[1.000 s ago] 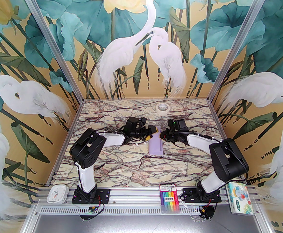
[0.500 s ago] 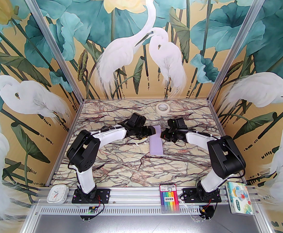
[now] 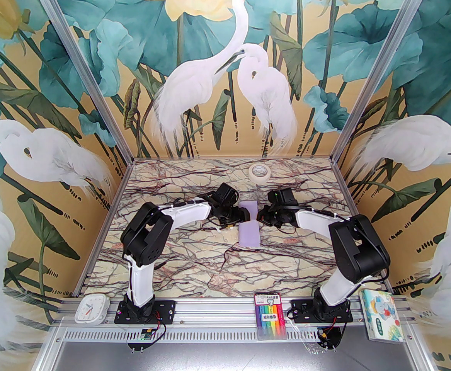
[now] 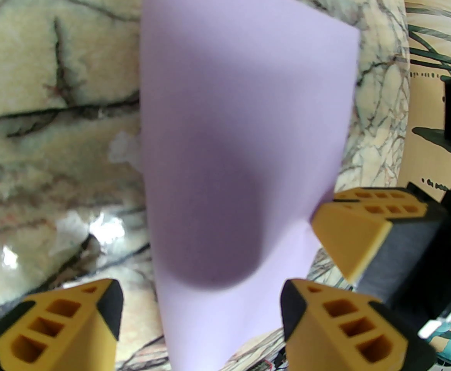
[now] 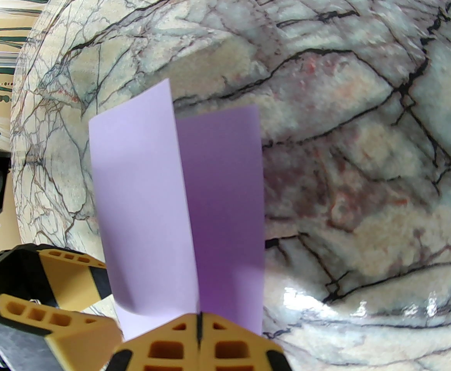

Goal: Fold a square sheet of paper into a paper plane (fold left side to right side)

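Note:
The square sheet of paper (image 3: 249, 234) is pale lavender and lies doubled over into a long strip at mid-table. In the right wrist view its lighter top layer (image 5: 140, 215) bows up over a darker lower layer (image 5: 225, 215). My right gripper (image 5: 199, 336) is shut on the sheet's far right edge, and it sits at the strip's right side (image 3: 260, 218). My left gripper (image 3: 240, 215) hovers across the strip's middle. Its jaws are open (image 4: 200, 319), one yellow finger (image 4: 59, 323) on each side of the bulging sheet (image 4: 240, 130).
A white tape roll (image 3: 259, 172) stands near the back wall. On the front rail sit a small white clock (image 3: 91, 308), a pack of coloured markers (image 3: 271, 315) and a colourful tissue pack (image 3: 383, 315). Painted walls close in three sides.
The left arm has swung right and now covers the strip's middle, its jaws slightly narrower. The flap it held up now lies over the lower layer. The right gripper has stayed put.

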